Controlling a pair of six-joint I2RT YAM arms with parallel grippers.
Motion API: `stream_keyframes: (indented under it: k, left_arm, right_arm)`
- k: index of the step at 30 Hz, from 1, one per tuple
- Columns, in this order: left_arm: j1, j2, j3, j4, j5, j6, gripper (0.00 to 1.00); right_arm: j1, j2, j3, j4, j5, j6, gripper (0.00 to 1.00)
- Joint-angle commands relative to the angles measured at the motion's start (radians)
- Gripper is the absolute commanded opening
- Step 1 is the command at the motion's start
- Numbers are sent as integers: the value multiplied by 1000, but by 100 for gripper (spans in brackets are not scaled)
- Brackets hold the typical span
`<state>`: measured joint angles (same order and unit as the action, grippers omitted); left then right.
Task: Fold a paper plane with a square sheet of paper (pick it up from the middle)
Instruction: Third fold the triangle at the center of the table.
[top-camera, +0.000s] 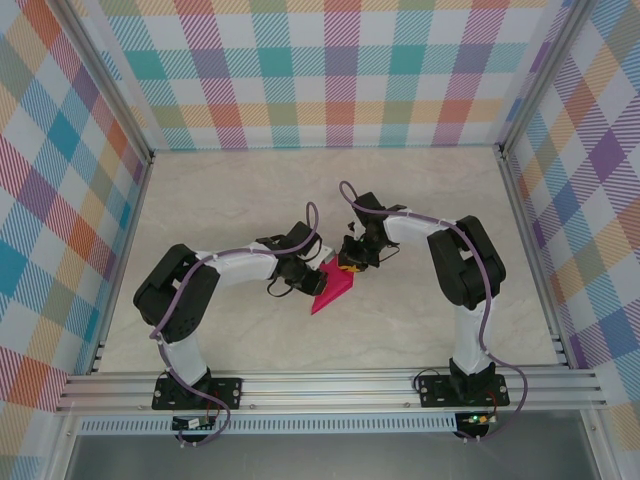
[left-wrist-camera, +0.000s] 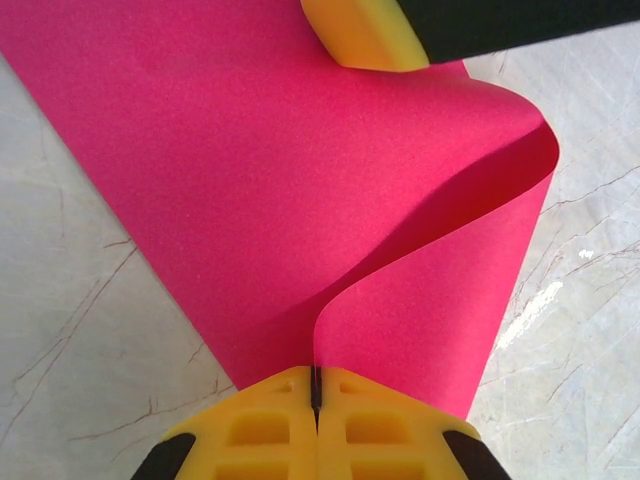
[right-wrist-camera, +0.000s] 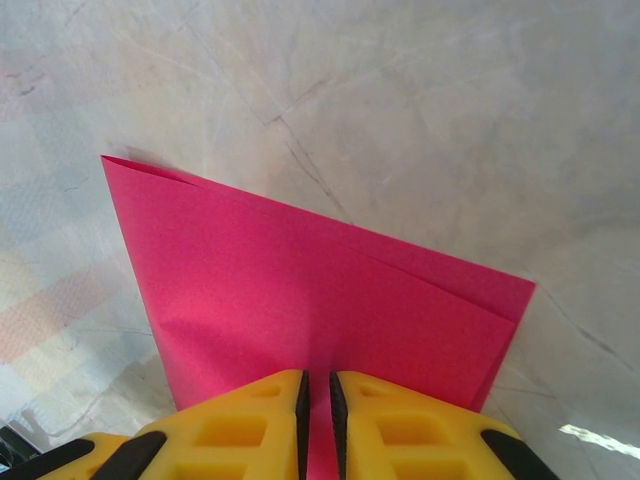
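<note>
**A:** Where is your pink paper (top-camera: 332, 290)?

**B:** Near the middle of the table (top-camera: 230, 200), between your two arms. It is already folded to a tapering shape, and its tip points to about 7 o'clock in the overhead view.

**A:** And your left gripper (left-wrist-camera: 315, 388)?

**B:** It sits at the paper's 9 o'clock side. Its fingers are pressed together with the paper's edge pinched in the seam between them. I read that as an anchor, so the paper can't slide while the other side is worked.

**A:** Your right gripper (right-wrist-camera: 316, 392)?

**B:** It comes in from about 1 o'clock. Its fingers are nearly together, with pink showing in the thin slit, so I judge it isn't nipping the paper yet.

**A:** Why does the flap bulge?

**B:** In the left wrist view one layer arches up toward 2 o'clock, unflattened. With only the left side held, the slack stays raised. You would likely need to press it flat for a crisp crease, and pulling the sides apart risks a tear.
</note>
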<state>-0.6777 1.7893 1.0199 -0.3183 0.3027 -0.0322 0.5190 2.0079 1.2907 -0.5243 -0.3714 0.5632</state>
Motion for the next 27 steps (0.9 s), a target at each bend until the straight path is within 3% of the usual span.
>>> stream_keyframes:
  k: [1, 10, 17, 22, 27]
  left_arm:
    - [18, 29, 16, -10, 4, 12, 0]
    - [18, 47, 6, -15, 6, 11, 0]
    - [18, 27, -13, -8, 7, 10, 0]
    - [18, 28, -15, -6, 26, 13, 0]
    - [19, 33, -8, -9, 36, 20, 0]
  right_arm:
    - [7, 35, -2, -43, 8, -5, 18]
    - [7, 0, 1, -33, -10, 8, 21]
    - [-3, -197, -53, -19, 65, 69, 24]
    - [4, -364, -283, 188, 8, 194, 19]
    - [94, -470, -507, 444, -1, 360, 15]
